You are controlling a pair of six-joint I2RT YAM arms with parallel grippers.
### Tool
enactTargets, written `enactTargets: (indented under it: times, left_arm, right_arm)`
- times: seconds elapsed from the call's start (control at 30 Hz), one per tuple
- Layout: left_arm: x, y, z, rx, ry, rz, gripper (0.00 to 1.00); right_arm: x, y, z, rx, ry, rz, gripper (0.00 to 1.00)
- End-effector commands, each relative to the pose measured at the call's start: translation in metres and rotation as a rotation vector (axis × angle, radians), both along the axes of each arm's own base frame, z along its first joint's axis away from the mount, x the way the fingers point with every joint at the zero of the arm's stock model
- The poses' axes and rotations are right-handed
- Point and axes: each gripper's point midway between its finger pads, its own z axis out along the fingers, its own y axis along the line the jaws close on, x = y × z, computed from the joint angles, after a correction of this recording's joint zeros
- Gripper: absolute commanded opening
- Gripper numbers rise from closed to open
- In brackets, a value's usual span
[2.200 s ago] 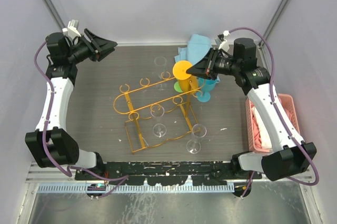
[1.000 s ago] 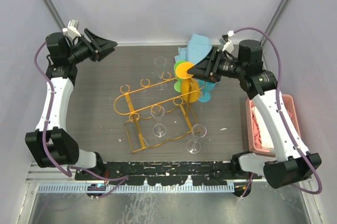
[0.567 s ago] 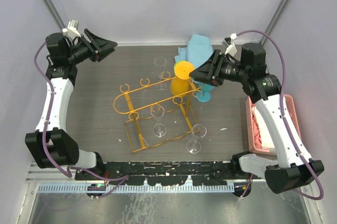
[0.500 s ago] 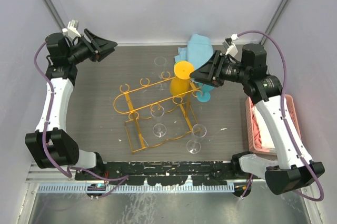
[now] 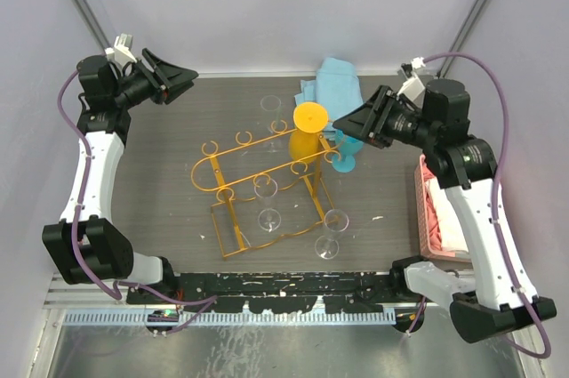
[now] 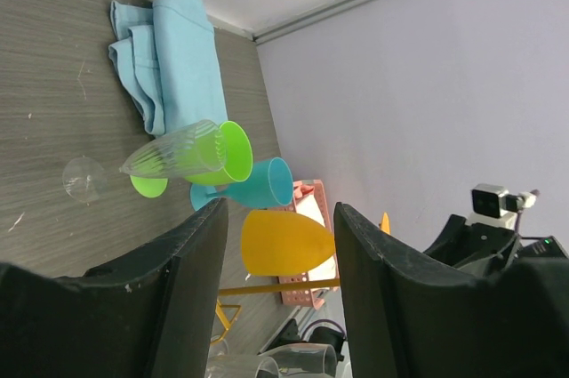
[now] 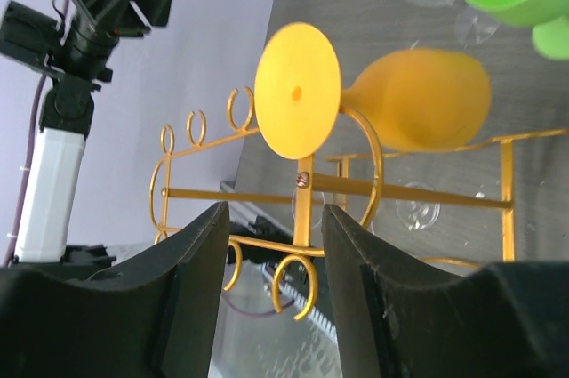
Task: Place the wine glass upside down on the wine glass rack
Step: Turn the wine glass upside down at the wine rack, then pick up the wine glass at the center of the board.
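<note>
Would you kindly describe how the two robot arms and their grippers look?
The left arm and right arm share white links and black joints, with a purple cable looping along each. The left gripper and right gripper are black, each with two broad wedge-shaped fingers.

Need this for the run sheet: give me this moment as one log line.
orange wine glass: hanging upside down in wine glass rack, foot up | right gripper: open, clear of glass | left gripper: open, empty
</note>
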Motion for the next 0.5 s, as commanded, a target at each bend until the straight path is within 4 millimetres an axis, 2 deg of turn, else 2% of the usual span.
enactTargets:
  times: [0.0, 0.27, 0.47]
  left_arm:
    - [-0.006, 0.000, 0.017, 0.007, -0.062, -0.006, 0.53]
    - [-0.002, -0.002, 0.011, 0.084, -0.034, 0.010, 0.53]
    - [0.003, -0.012, 0.002, 0.200, 0.001, 0.007, 0.52]
  right_arm:
    - [-0.001, -0.027, 0.056, -0.038, -0.238, -0.162, 0.52]
    - [0.003, -0.046, 0.076, -0.055, -0.333, -0.285, 0.52]
    - [0.009, -0.056, 0.079, -0.072, -0.363, -0.348, 0.53]
